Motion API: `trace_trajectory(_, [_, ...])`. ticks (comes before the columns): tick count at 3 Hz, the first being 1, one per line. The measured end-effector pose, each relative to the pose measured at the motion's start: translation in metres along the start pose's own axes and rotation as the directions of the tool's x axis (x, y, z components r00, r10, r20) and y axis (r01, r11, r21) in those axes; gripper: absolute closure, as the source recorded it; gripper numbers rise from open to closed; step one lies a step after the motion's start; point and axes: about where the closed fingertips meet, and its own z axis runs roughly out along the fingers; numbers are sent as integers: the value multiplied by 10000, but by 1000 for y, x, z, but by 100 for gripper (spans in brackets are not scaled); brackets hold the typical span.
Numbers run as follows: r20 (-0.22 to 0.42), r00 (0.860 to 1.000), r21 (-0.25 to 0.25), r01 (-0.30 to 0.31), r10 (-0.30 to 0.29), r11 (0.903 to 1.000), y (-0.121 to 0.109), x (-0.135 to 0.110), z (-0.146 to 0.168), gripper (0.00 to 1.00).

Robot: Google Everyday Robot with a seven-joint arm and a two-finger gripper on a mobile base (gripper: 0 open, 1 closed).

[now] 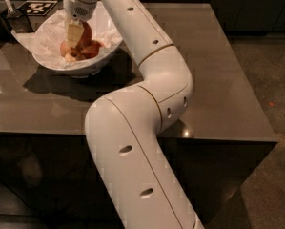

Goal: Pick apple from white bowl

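Apple lies in the white bowl at the bench's 10 o'clock corner, not yet lifted; the tool sits at its 9 o'clock, clenched or released cannot be told.

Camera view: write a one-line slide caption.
Robot's gripper reaches down into the white bowl beside the red apple on a dark table.

White arm, cream hand in bowl
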Motion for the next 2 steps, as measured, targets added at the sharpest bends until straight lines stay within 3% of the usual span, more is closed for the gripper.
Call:
trace_trajectory(1, [-372, 9984, 782, -386, 416, 9962, -14, -14, -20, 100])
trace_trajectory(2, [-695, 9954, 1559, -540, 655, 9863, -23, -38, -49, 100])
